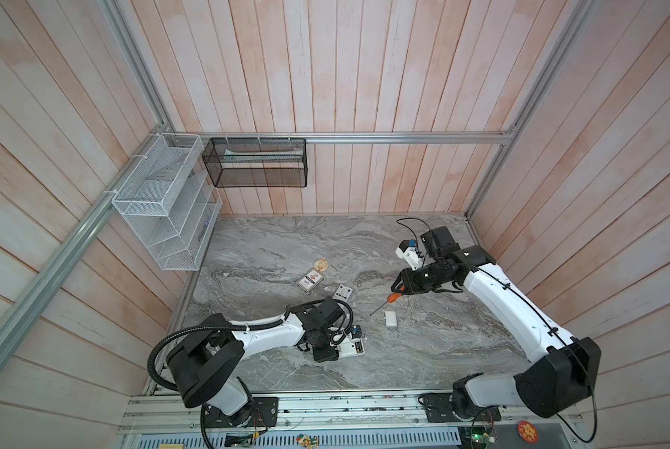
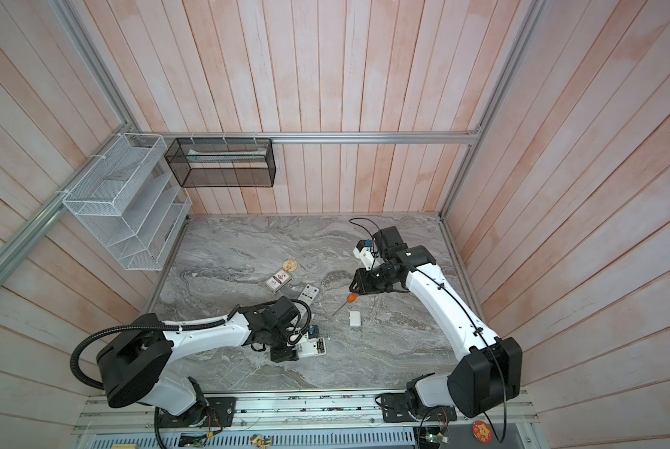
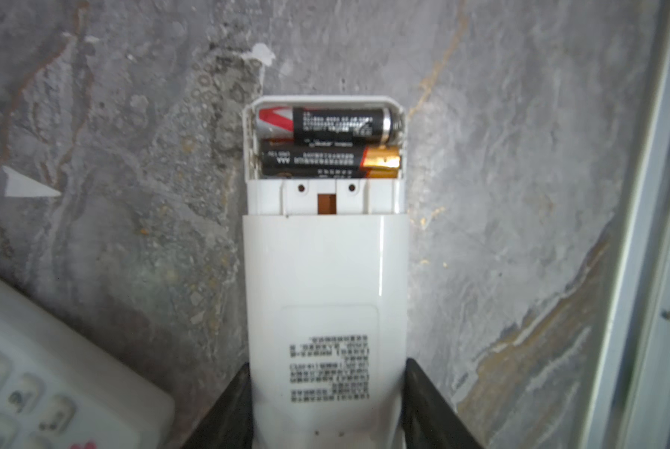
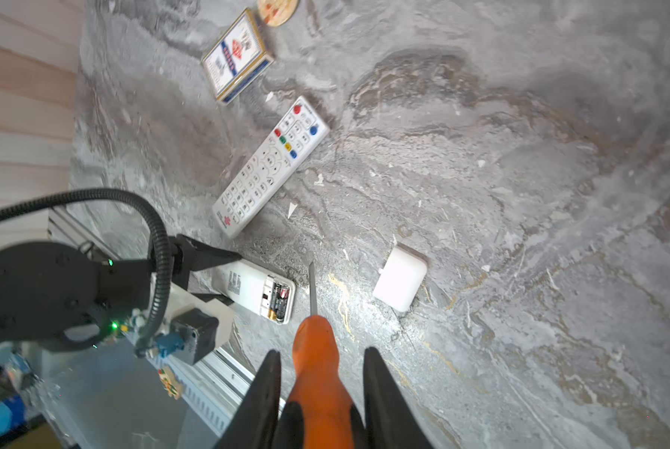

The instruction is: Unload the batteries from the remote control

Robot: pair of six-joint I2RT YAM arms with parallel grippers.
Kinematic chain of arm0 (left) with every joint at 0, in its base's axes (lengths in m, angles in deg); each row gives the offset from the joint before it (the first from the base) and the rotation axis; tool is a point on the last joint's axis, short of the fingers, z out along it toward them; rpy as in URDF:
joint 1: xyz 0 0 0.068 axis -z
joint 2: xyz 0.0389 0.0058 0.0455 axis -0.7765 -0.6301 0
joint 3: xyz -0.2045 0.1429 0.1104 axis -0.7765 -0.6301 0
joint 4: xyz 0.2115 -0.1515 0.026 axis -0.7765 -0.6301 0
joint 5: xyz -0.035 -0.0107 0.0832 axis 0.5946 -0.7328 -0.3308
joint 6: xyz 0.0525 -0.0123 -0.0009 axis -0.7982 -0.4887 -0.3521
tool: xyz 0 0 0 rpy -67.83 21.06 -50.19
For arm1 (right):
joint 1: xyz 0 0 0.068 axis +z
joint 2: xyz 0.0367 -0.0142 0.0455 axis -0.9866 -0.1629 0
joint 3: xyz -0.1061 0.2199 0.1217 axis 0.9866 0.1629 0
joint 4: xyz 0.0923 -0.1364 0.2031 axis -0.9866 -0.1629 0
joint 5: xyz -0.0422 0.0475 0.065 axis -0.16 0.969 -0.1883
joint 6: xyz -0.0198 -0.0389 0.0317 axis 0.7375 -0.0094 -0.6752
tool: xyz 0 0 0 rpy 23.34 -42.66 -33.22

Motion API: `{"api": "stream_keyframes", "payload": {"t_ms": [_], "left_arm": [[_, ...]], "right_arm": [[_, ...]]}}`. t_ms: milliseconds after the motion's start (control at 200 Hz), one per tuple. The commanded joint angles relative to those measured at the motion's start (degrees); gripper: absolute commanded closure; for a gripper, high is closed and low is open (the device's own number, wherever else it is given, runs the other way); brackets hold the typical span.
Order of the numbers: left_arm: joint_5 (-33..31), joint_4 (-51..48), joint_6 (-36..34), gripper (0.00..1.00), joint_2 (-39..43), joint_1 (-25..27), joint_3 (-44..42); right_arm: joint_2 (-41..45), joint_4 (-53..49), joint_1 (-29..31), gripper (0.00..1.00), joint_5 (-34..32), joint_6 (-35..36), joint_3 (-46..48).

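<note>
your left gripper [image 3: 327,365] was clamped on the label end of the white remote control [image 3: 325,272], with the two aaa batteries [image 3: 318,160] side by side in its open battery bay [image 3: 250,155] ahead of the fingertips. your right gripper [image 4: 322,352] held the orange-handled screwdriver [image 4: 314,338] by its handle, tip forward and short of the bay. a steep pry could have skidded the tip off a round cell or flicked it away, and a hard push could have pivoted the remote.

Soft even light, blurry wrist close-ups
</note>
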Motion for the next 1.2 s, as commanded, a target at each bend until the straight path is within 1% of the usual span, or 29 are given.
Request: {"api": "stream_keyframes", "payload": {"t_ms": [0,35,50,80,105,180,245,370,460,555,630,825,1055,1195], "left_arm": [[2.4,-2.9,-8.4,0.8,2.4,-1.7,-2.9],[1.8,-2.7,-9.2,0.81,2.8,-1.9,-3.4],[1.8,-2.7,-9.5,0.81,2.9,-2.1,-3.6],[1.9,-2.7,-10.1,0.81,3.1,-2.4,-3.8],[1.8,-2.8,-10.3,0.81,3.1,-2.8,-3.9],[1.5,-2.9,-10.8,0.82,3.1,-3.7,-4.2],[0.9,-2.4,-10.9,0.82,3.4,-4.1,-4.5],[0.8,-1.5,-10.4,0.83,3.8,-4.6,-5.0],[0.5,-0.7,-9.5,0.84,3.3,-4.6,-5.4],[1.0,0.5,-8.3,0.85,3.2,-4.7,-5.9],[1.9,0.9,-7.9,0.85,3.2,-4.6,-6.4],[1.0,1.5,-7.4,0.84,4.3,-4.6,-6.8],[0.2,3.5,-6.2,0.84,7.9,-4.7,-9.2],[-1.1,3.8,-5.6,0.84,9.7,-4.7,-9.8]], "right_arm": [[5.9,4.8,1.6,1.0,-4.0,9.8,3.1],[7.0,6.7,1.5,1.0,-3.6,11.5,3.7],[7.3,7.1,1.5,1.0,-1.8,13.0,3.8],[7.7,7.0,1.5,1.0,3.7,19.1,4.1],[8.0,7.1,2.3,1.0,6.0,22.3,4.4],[8.3,7.8,3.7,1.0,6.4,27.2,5.4],[7.8,7.1,3.8,1.0,9.9,31.5,5.5],[7.1,6.9,5.4,1.0,12.9,35.6,6.0],[5.8,5.6,7.4,1.0,10.8,35.7,5.4],[4.2,3.2,7.8,1.0,9.2,35.2,4.5],[4.6,2.8,7.8,1.0,8.9,35.1,4.8],[6.7,5.7,7.8,1.0,9.7,32.4,7.7],[2.6,4.3,7.7,1.0,10.2,30.8,4.1],[0.6,5.0,7.8,1.0,11.6,29.0,3.6]]}}
